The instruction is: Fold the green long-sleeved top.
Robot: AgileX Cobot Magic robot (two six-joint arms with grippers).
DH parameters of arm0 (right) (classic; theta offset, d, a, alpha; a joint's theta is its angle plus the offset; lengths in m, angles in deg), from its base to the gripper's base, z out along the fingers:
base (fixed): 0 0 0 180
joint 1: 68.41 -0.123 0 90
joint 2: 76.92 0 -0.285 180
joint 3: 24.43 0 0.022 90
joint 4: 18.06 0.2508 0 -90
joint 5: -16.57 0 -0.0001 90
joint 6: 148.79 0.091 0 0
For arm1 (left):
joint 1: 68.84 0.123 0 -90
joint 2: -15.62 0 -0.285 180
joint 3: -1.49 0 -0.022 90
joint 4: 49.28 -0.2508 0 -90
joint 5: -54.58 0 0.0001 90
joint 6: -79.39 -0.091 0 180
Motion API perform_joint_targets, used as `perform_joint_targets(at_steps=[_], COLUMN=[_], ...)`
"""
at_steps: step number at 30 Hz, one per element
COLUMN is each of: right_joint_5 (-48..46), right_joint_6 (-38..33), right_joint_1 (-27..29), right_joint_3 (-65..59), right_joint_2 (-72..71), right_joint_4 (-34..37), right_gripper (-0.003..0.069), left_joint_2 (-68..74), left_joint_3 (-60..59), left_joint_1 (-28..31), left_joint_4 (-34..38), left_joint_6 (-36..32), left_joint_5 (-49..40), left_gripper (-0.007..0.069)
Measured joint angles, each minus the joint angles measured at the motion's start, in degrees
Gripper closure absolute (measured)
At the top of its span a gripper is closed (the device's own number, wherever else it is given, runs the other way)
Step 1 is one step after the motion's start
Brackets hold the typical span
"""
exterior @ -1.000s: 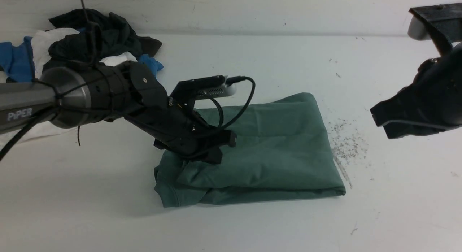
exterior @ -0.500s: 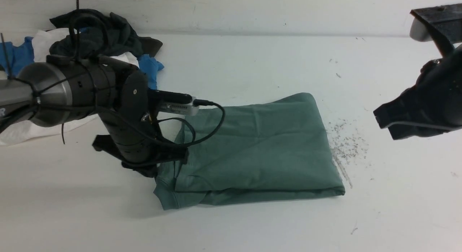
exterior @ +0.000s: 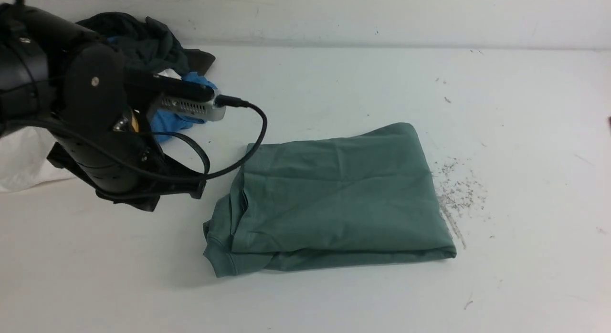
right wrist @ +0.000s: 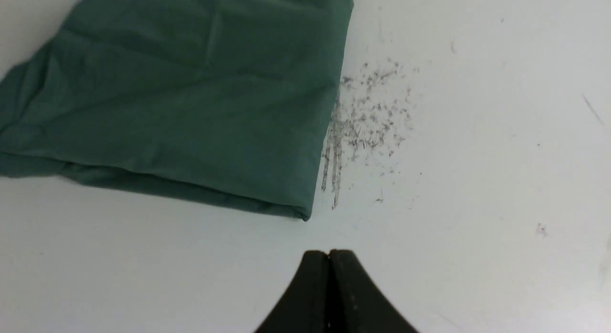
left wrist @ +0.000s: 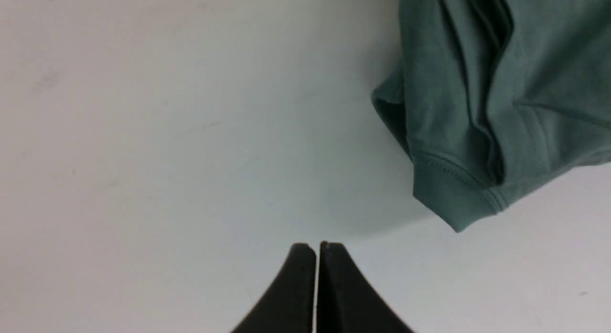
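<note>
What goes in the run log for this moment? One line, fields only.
top: green long-sleeved top folded on table | left gripper: shut, empty, beside top | right gripper: shut, empty, off top

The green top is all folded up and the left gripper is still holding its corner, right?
Not quite. The green top is folded, but the left gripper is shut on nothing, over bare table beside the top, as the left wrist view shows.
</note>
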Motion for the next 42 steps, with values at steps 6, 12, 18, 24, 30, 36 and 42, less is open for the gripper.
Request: perform_joint_targets(at_steps=[6, 12, 18, 24, 30, 36, 42], right_joint_5=[8.59, 35.56, 65.05, 72.9, 69.47, 65.13, 63.18], right_joint_6=[0.11, 0.01, 0.01, 0.01, 0.01, 0.01, 0.01], right_joint_1=[0.0, 0.0, 0.0, 0.0, 0.0, 0.0, 0.0], right_joint_3=[-14.36, -39.4, -55.83, -60.65, -62.15, -62.27, -62.32], right_joint_2=[-16.37, -29.6, -32.32, -32.32, -32.32, -32.32, -32.32], right_joint_4=[-0.04, -0.68, -3.06, -3.45, -3.62, -3.62, -3.62], right_gripper=[0.0672, 0.0672, 0.0673, 0.0673, 0.0673, 0.0673, 0.0673], left_joint_2=[-1.44, -1.45, -1.45, -1.45, -1.45, -1.45, -1.45], left_joint_3=[-0.02, -0.02, -0.02, -0.02, -0.02, -0.02, -0.02], left_joint_1=[0.0, 0.0, 0.0, 0.0, 0.0, 0.0, 0.0], left_joint_4=[0.41, 1.91, 4.97, 6.96, 7.5, 7.9, 7.9], left_joint_6=[-0.35, -1.1, -4.21, -5.41, -5.46, -5.46, -5.46], left_joint_5=[-1.67, -1.68, -1.63, -1.63, -1.69, -1.69, -1.64], left_gripper=[0.0628, 0.0628, 0.0628, 0.0628, 0.0628, 0.0628, 0.0628])
